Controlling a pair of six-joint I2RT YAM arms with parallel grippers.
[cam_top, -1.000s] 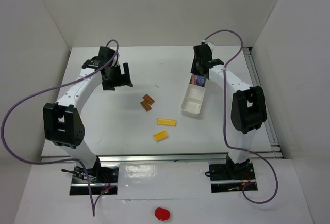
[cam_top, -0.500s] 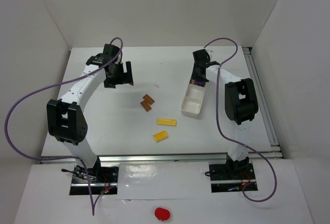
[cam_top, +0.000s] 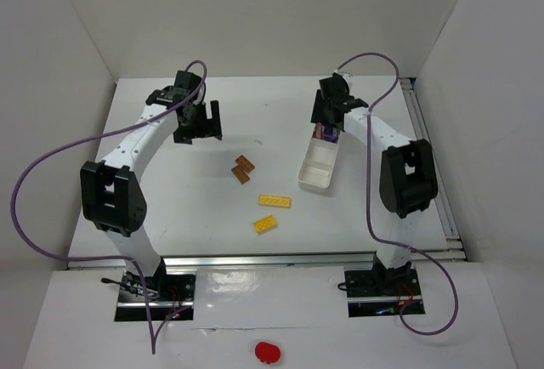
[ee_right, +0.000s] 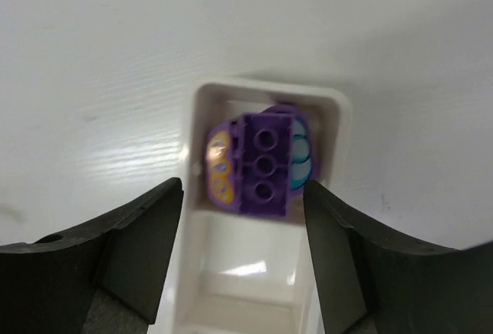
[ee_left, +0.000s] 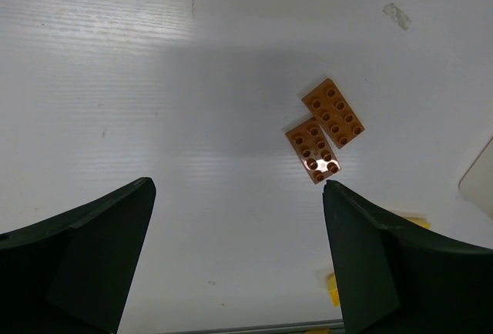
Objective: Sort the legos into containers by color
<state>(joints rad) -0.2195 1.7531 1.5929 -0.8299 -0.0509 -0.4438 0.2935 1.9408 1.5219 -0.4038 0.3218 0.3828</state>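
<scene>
We found the tray lying right of the table's middle. Its long axis ran nearly front to back, with the far end leaning slightly to the right. One purple brick lay in the tray's far end compartment, hollow underside up, its long axis along the tray's length. Under it sat a rounded piece showing yellow and teal patches, which we could not identify. The tray's nearer compartments showed only white floor.

Two orange bricks lay flat on the table left of the tray, studs up and touching each other. Their long axes ran diagonally, from far-left to near-right. A long yellow brick lay left of the tray's near end, roughly crosswise to the tray's length. A short yellow brick lay nearer the arm bases, just beside the long one.

The right gripper hung over the tray's far end, jaws spread wide and holding nothing. The left gripper hung well left of the tray, beyond the orange bricks, jaws likewise apart and empty.

The table was flat and white, with faint scuffs. Plain white walls closed it on three sides. A red blob lay in front of the arm bases, well apart from the tray.
</scene>
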